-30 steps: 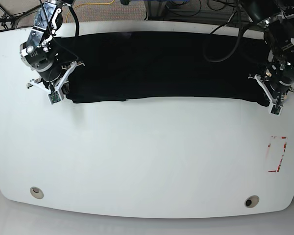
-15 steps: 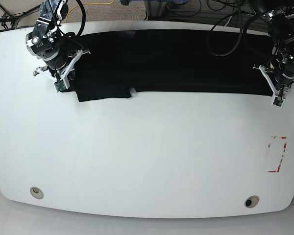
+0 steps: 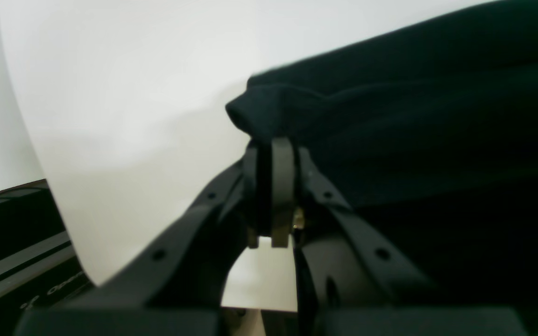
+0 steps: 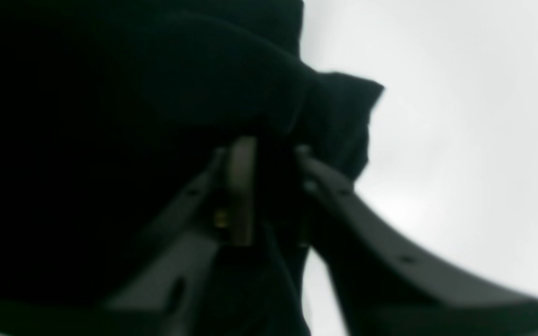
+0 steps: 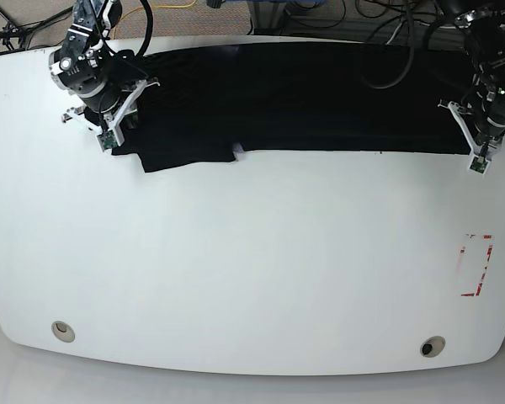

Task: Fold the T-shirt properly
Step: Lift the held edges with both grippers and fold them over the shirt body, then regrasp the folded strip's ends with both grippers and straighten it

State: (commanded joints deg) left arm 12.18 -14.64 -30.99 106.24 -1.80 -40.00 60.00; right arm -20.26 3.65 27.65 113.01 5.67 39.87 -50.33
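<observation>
T-shirt (image 5: 303, 97) plain black, no print.

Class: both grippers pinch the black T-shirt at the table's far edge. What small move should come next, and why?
Probably lower and release. The left gripper and right gripper are shut on the T-shirt, which lies in a flat band on the table, one flap jutting forward.

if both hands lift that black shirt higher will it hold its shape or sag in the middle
Probably sags: the T-shirt is soft cloth that bunches where the left hand pinches it. It likely drags on the table rather than slides. The corner held by the right hand droops, suggesting floppiness.
</observation>
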